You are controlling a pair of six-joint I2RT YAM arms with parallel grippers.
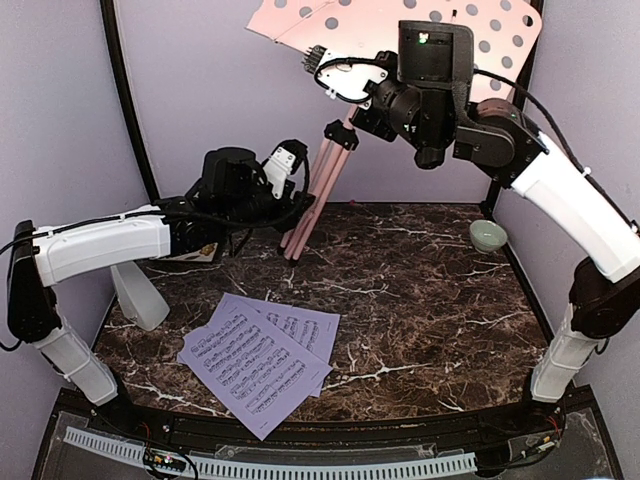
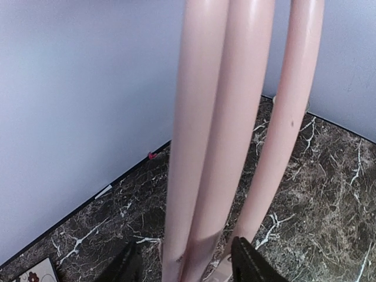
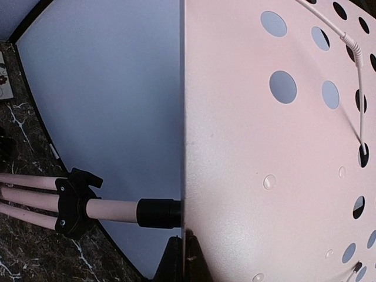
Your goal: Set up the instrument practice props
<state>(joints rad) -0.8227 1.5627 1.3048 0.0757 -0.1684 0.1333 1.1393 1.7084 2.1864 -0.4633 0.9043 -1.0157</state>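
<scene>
Top view, stand: the pink music stand (image 1: 400, 25) rises at the back of the table (image 1: 430, 300), its tripod legs bunched together and its perforated plate tilted high against the wall.
Top view, left gripper (image 1: 298, 200): low beside the legs.
Top view, right gripper (image 1: 318, 62): up at the plate's lower edge.
Top view, pages: the lavender sheet-music pages (image 1: 260, 360) lie flat and overlapping at the near left.
Top view, metronome (image 1: 140, 295): upright at the left edge, just beside the pages, apart from the stand.
Top view, bowl (image 1: 487, 236): pale green, mouth up, at the far right by the wall; I can't make out its inside.
Left wrist, tool: the left gripper (image 2: 188, 270) straddles the three pink legs, fingers (image 2: 249, 264) set narrowly around them; I can't tell if they pinch.
Left wrist, tile (image 2: 35, 273): a floral corner at lower left.
Right wrist, tool: the right gripper (image 3: 183, 258) is closed narrowly on the plate's edge, holding the stand.
</scene>
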